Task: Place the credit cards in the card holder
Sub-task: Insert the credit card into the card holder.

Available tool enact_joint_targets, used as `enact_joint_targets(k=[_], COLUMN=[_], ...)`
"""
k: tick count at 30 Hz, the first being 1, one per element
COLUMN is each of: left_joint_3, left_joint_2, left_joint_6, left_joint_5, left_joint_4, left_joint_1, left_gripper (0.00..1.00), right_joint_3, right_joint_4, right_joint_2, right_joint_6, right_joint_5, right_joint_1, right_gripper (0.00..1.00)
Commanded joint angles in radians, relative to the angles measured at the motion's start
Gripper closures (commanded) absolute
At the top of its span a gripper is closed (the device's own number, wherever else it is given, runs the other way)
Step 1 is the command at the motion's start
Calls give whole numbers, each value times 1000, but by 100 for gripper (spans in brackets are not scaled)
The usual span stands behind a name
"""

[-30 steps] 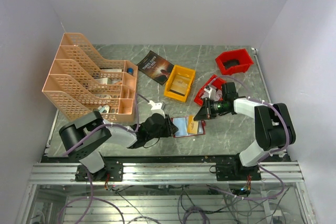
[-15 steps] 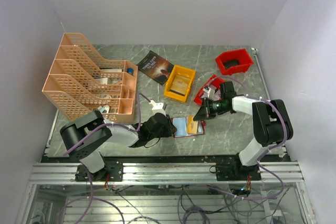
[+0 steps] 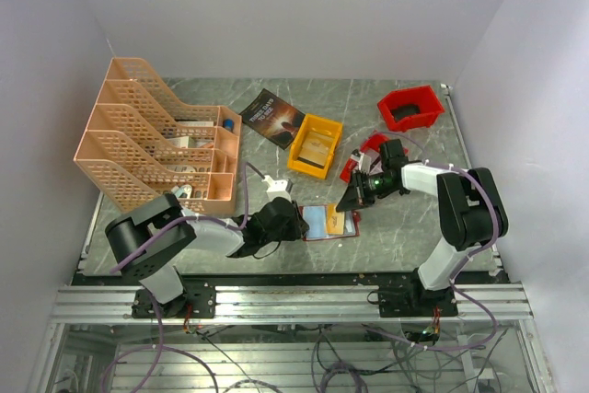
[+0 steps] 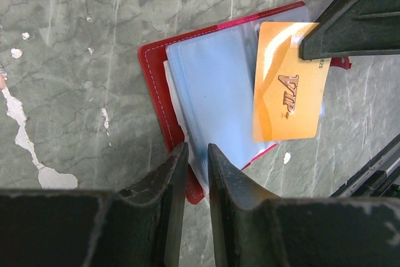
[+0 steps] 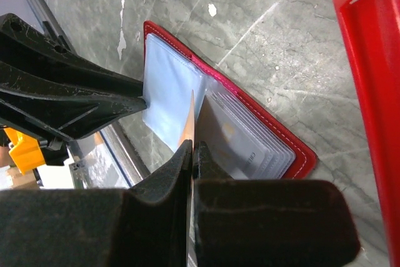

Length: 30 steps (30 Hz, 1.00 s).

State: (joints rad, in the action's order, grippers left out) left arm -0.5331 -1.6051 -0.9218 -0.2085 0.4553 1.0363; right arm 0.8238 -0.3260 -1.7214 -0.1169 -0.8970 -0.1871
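One card holder (image 3: 317,224) lies open near the table's (image 3: 405,227) front edge, with one orange VIP card (image 4: 289,92) and two claws on the job. The left gripper (image 4: 197,154) sits at the holder's 9 o'clock, jaws part open around the edge of a clear pocket leaf (image 4: 212,85), I'd say. The right gripper (image 5: 192,148) reaches in from 2 o'clock, clamped tight on the card. In the left wrist view the card's long axis runs 12 to 6, over the holder's right half. The right arm is nearer, so the gap must line up.
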Motion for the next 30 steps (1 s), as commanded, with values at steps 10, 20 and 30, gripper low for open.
enact_joint_targets(k=[10,20,30], left_joint_3=[-31,-44,-50], left_joint_2=[-6,-9,3], left_joint_6=[38,53,62], left_joint_5=[-50,-49,-63], left_joint_4=[-68,-79,-102], left_joint_1=[5,6,5], left_gripper=[73,73,73], right_joint_3=[45,68,89], right_joint_4=[-48,-68,-77], right_joint_2=[-42,-46,-41], right_joint_6=[-22,-20,-28], right_joint_5=[80,115,171], right_joint_1=[-22,-58,-80], right_gripper=[100,100,100])
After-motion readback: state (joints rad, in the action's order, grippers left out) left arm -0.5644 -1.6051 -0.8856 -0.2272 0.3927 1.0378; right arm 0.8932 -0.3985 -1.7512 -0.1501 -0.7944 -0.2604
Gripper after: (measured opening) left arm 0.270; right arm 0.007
